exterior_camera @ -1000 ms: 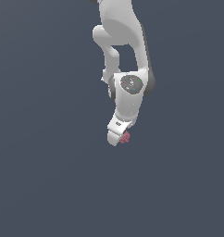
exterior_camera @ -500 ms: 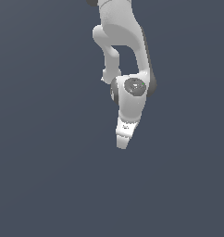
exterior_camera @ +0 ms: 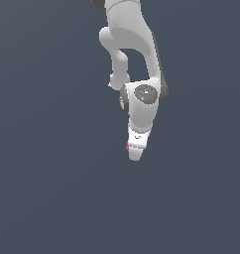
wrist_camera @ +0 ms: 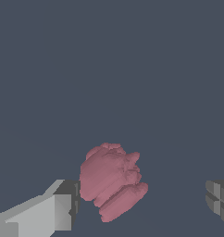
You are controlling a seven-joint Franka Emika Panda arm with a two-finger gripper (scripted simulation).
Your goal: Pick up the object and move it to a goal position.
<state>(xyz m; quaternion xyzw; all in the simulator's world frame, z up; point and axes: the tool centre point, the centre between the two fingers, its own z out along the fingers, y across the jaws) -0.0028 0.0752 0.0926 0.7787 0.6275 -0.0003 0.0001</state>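
Dark grey ground, pink blob [wrist_camera: 111,180] between spread pincer [wrist_camera: 144,206] fingers

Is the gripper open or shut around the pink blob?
Open: in the wrist view the gripper fingers stand far apart, the pink blob between them.

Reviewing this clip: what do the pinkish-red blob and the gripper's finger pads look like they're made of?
The blob: a matte, lumpy pinkish-red surface with no gloss, berry-like; a soft or rubbery look, though a render leaves that open. The gripper has pale, smooth, plastic-looking fingers with darker grey ridged pads, possibly rubber. The jaws stand open, with one pad right beside the blob.
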